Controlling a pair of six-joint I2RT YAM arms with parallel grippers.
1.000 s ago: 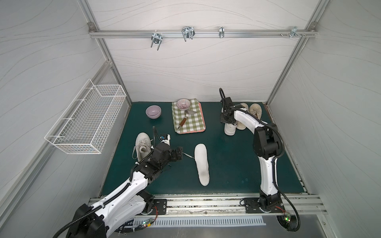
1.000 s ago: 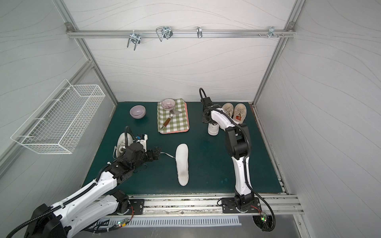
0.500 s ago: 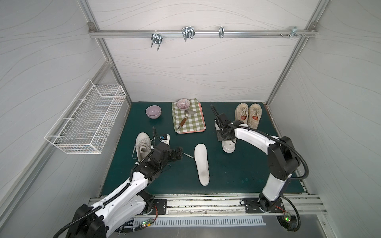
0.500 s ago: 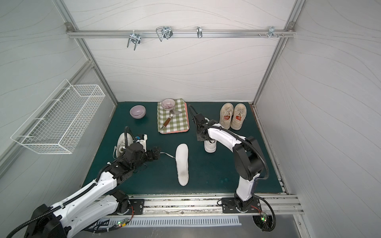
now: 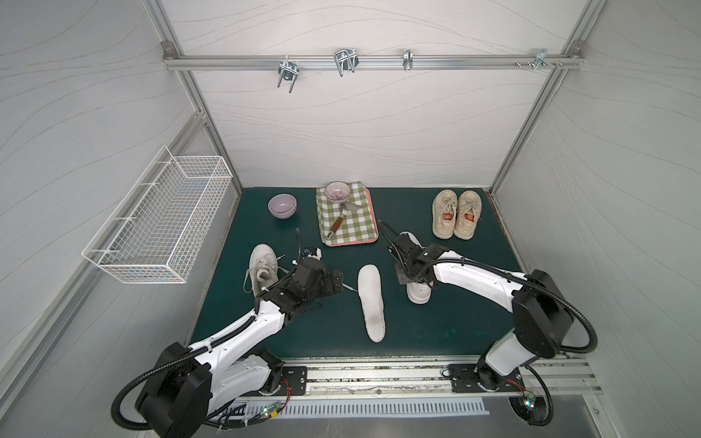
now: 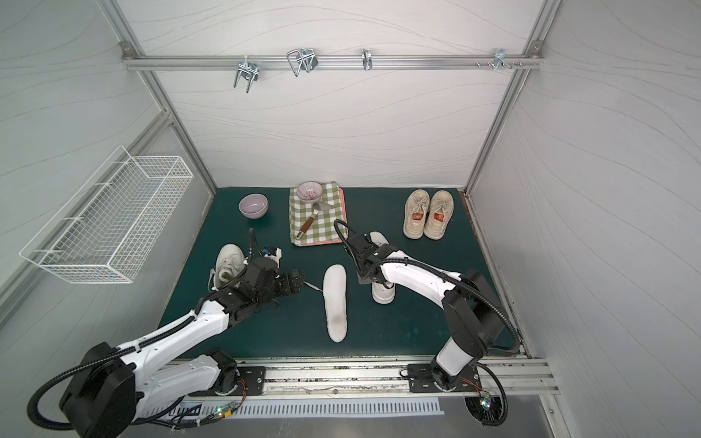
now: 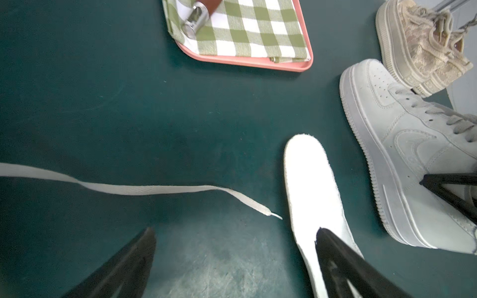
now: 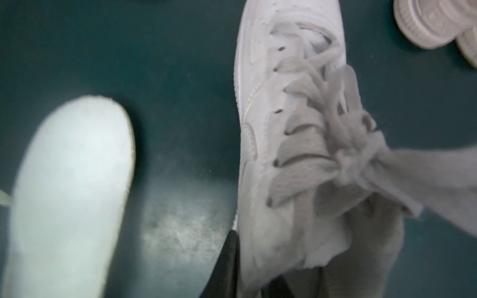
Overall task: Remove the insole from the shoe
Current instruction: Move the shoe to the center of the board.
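The left fingers [image 7: 129, 268] stand wide open and empty above the green worktop [image 5: 322, 333]. Just beside them the insole [image 5: 371, 303] lies flat, outside the shoe [image 5: 419, 294]. The right fingers [image 8: 228, 268] are at this shoe's collar; they are nearly closed.

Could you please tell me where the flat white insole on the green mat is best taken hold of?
Probably the long edge of the flat white insole nearest the open left gripper, approached from that side, low over the green mat. It lies flat and thin, so only a rim offers a bite.
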